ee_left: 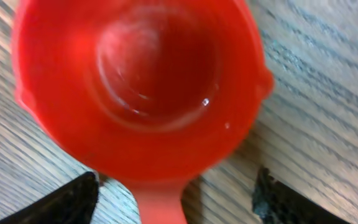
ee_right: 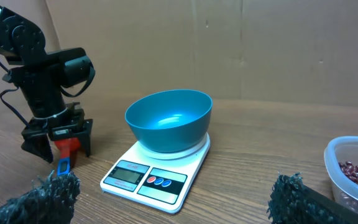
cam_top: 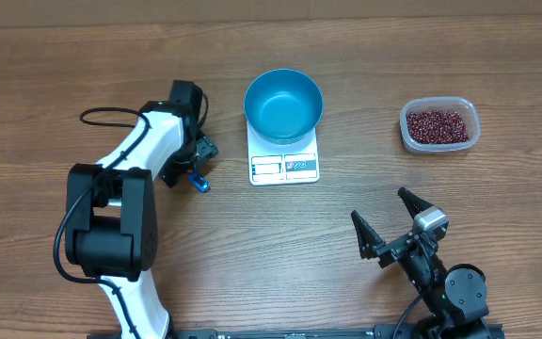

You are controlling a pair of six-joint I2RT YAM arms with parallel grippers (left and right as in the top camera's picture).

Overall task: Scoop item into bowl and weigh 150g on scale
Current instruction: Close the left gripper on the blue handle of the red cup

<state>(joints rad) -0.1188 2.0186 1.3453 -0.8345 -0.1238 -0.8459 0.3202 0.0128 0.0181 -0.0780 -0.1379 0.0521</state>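
The blue bowl (cam_top: 283,104) stands empty on the white scale (cam_top: 284,167) at the table's middle back. The beans (cam_top: 435,123) lie in a clear tub (cam_top: 473,118) at the right. A red scoop (ee_left: 135,81) with a blue handle end (cam_top: 199,182) lies on the table left of the scale. My left gripper (cam_top: 194,162) points down over the scoop. Its jaws stand on either side of the red handle (ee_left: 160,208) with gaps on both sides, so the gripper is open. My right gripper (cam_top: 390,221) is open and empty near the front right, facing the scale (ee_right: 154,177) and bowl (ee_right: 168,118).
A brown cardboard wall (ee_right: 241,43) stands behind the table. The left arm's black cable (cam_top: 102,115) loops over the table at the left. The tub (ee_right: 334,155) sits just right of my right gripper's line of sight.
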